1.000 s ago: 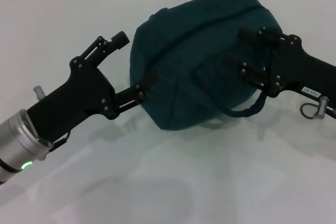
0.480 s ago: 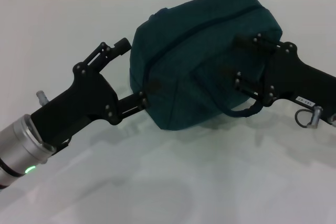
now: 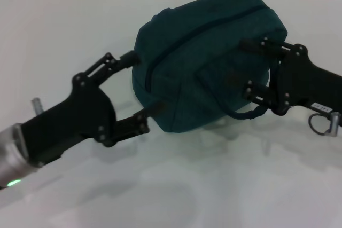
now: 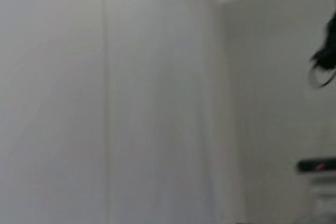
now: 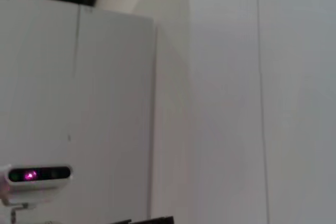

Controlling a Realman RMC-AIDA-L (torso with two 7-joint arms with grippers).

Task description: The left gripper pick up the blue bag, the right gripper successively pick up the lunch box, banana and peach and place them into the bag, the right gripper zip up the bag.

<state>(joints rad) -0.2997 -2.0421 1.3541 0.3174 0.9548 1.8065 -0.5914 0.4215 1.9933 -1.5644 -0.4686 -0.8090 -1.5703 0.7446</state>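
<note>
Since a moment ago, my left gripper (image 3: 140, 86) has slid back from the blue bag (image 3: 206, 57) and kept its fingers wide open, and my right gripper (image 3: 255, 70) has shifted a little over the bag. From my head, I see the blue bag sitting on the white table (image 3: 224, 185), puffed up, with its zipper line shut all along the top. My left fingers are wide open, held above the bag's near end, holding nothing. My right fingers are open too, hovering over the bag's side near a handle (image 3: 248, 113), holding nothing. I see no lunch box, banana or peach outside, so I think they are packed and the job is nearly over. My left wrist shows mostly pale wall. My right wrist shows pale wall too.
</note>
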